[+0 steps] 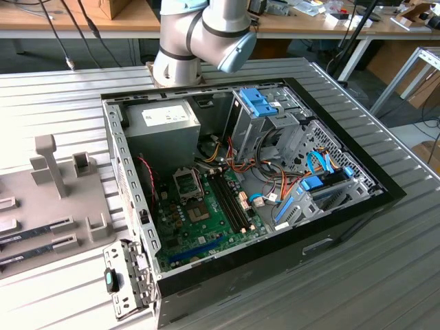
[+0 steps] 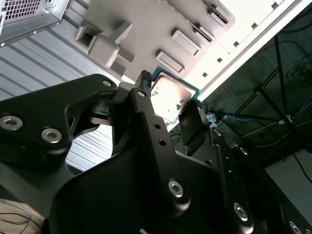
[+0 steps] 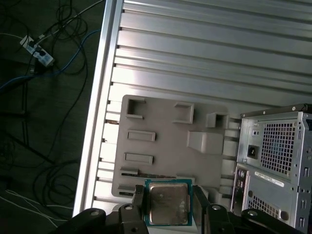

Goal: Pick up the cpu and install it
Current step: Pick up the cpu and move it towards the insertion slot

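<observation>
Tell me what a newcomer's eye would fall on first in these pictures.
In both wrist views, the cpu, silvery with a green rim, sits clamped in the hand, with the grey parts tray beyond it. In the exterior view, the open computer case lies in the middle of the ribbed table, its green motherboard exposed, and the robot arm rises behind it.

A ribbed metal table (image 1: 385, 275) is stretching across the exterior view, its slats catching bright light. A wooden desk (image 1: 69, 20) is running along the back there. In the first wrist view, cables (image 3: 73, 61) are lying tangled on the dark floor (image 3: 29, 126) beside the table's edge.
</observation>
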Controlling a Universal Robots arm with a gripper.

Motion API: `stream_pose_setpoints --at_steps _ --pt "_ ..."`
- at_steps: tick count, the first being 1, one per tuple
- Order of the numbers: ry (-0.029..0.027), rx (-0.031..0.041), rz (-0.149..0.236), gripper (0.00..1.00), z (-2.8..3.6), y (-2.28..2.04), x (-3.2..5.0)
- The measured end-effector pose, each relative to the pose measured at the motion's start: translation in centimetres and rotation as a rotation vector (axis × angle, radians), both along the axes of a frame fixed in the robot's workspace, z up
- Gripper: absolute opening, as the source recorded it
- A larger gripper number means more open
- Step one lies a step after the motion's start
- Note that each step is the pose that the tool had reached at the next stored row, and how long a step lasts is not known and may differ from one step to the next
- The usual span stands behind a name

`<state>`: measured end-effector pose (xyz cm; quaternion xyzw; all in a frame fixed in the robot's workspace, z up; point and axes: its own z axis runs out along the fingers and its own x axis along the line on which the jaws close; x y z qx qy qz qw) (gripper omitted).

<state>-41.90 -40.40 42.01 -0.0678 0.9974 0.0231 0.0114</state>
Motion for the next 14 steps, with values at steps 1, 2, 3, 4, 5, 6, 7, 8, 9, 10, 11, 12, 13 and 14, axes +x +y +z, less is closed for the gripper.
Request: stream_pose_setpoints --at_steps 1,2,3,4,5,6,7,8,9,10,11,12,13,14 --pt "0.0001 0.0000 0.000 0.47 0.00 -0.01 0.04" --pt "0.0000 0.0000 0.000 0.47 -0.02 -0.02 0.12" --pt "0.0000 0.0000 0.000 0.47 -0.03 -0.03 0.18" --pt "0.0000 0.0000 0.000 0.47 -0.04 -0.05 0.27" --pt "0.0001 0.0000 0.000 0.47 -0.05 -0.06 0.34" --pt "0.0000 0.0000 0.000 0.47 -0.06 -0.07 0.41" --pt "0.0001 0.0000 0.000 0.47 -0.08 -0.09 0.54" --pt "0.0000 0.0000 0.000 0.47 -0.09 -0.11 0.62" --pt "0.0000 0.0000 0.000 0.47 -0.10 -0.11 0.68" --pt "0.0000 0.0000 0.000 0.47 -0.11 -0.12 0.74" --pt "0.0001 0.0000 0.000 0.47 -0.12 -0.13 0.81" --pt "0.0001 -0.0001 0.000 0.47 -0.14 -0.16 0.99" --pt "0.0000 0.0000 0.000 0.47 -0.16 -0.17 1.10" --pt "-0.0001 0.0001 0.000 0.47 -0.17 -0.18 1.16"
